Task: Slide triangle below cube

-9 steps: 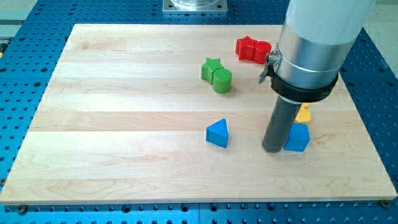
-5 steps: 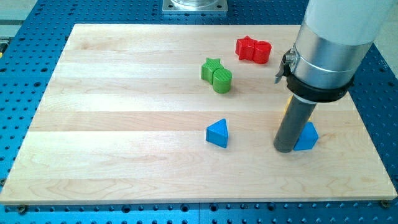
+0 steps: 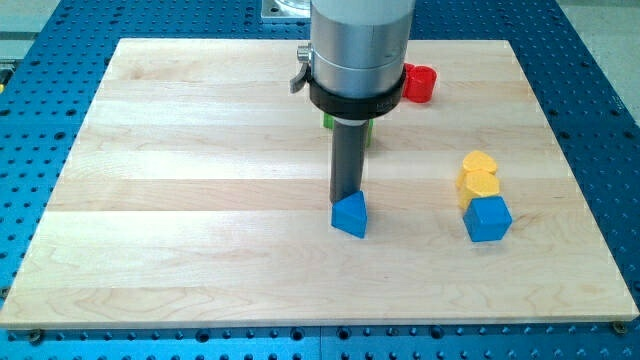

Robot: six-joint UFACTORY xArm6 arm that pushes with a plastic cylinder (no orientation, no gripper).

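My tip [image 3: 347, 195] touches the one blue triangle [image 3: 350, 214]; right of it: one blue cube [image 3: 487, 219], two yellow blocks [image 3: 479, 175]. No claw shows.

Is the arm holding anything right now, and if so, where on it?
Nothing is held. My tip sits at the top edge of the blue triangle, set to push it.

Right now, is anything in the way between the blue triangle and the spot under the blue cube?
Nothing visible. My tip sits right at the blue triangle, on its top side. The wood from there to below the blue cube is bare; the yellow blocks sit above the cube.
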